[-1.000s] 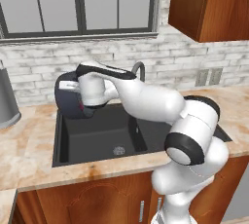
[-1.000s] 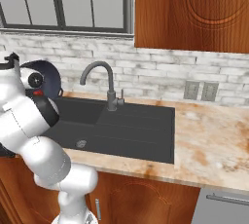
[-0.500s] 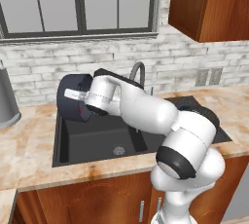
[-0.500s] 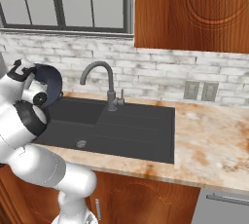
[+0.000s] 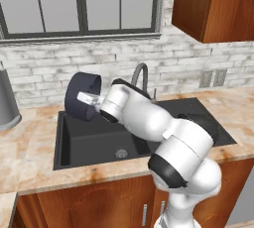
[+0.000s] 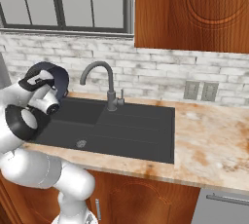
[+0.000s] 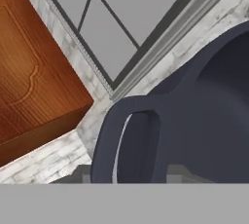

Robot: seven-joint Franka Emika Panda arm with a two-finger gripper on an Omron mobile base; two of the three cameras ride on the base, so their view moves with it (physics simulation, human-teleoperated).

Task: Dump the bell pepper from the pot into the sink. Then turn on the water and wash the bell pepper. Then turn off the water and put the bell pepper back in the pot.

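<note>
Round dark navy-black cooking pot with loop side handle: raised and tipped on its side above the left end of the matte black rectangular sink. Sink basin has a round drain.

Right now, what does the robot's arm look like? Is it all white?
Mostly white. The arm is made of fat, rounded, glossy white segments, a bit like sausages joined together. Where the pieces meet there are dark, almost black rings. The tool at the end is small and light grey-white. No cables or writing show on it.
</note>
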